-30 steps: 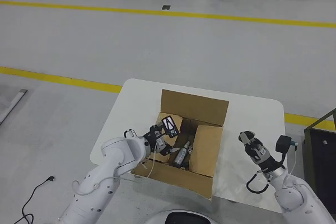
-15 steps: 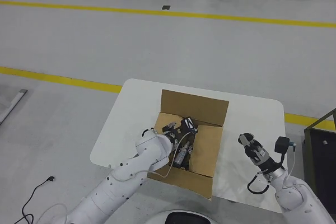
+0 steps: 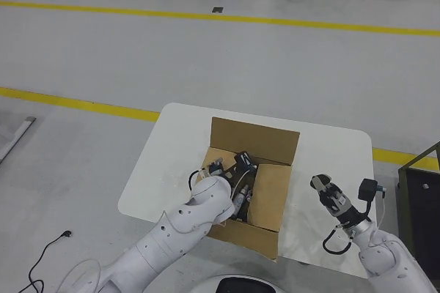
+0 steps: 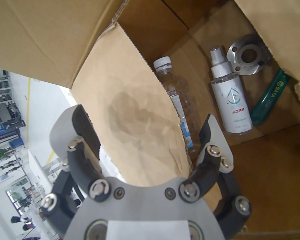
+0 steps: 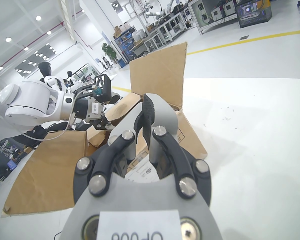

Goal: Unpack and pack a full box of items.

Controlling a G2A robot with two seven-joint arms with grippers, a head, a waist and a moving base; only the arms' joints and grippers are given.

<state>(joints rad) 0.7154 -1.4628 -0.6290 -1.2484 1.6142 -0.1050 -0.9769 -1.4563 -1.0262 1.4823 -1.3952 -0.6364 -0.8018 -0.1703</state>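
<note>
Cardboard frames everything here: the box point(image 3: 253, 139) stands open on the white surface point(image 3: 337, 146) with its flaps raised. The items lie flat on the box floor, so we judge the unpacking barely begun.

A clear plastic bottle point(image 4: 175, 93) lies along the foot of an inner flap point(image 4: 130, 96) that leans into the box and half covers it. Just beside the bottle lies a white spray bottle point(image 4: 230, 101). A metal flange point(image 4: 246, 57) sits at the sprayer's nozzle end, and a green-handled tool point(image 4: 270, 98) is tucked against the box wall under another flap.

The left end effector point(image 4: 143, 121) is inside the box, spread wide and gripping nothing. Its fingers straddle the leaning flap: one is on the flap's outer face and the other is just above the clear bottle. In our reading, the flap must be nudged aside, or the wrist shifted deeper into the box, before either bottle can be pinched cleanly.

The right end effector point(image 5: 146, 116) is outside the box, over the surface beside the box's side wall. Its fingers are pressed together and empty. We take it to be parked there to leave the box mouth free for the other arm.
</note>
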